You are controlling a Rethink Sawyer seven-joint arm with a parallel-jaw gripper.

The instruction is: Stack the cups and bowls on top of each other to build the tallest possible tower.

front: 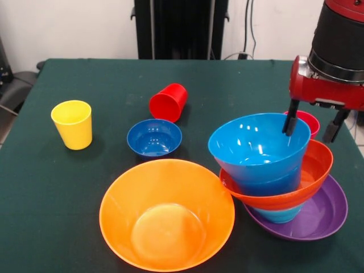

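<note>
Yellow cup [71,123] upright at 9 o'clock. Red cup [168,102] on its side at 12, small blue bowl [154,137] just below it. Orange bowl [166,214] at 6. Tower [281,173] at 3: purple bowl [324,219] lowest, red-orange bowl [310,170], blue bowls [256,149] tilted on top. Gripper [314,124] released, fingers spread over the tower's right rim, pinkish cup [307,120] between them.
</note>
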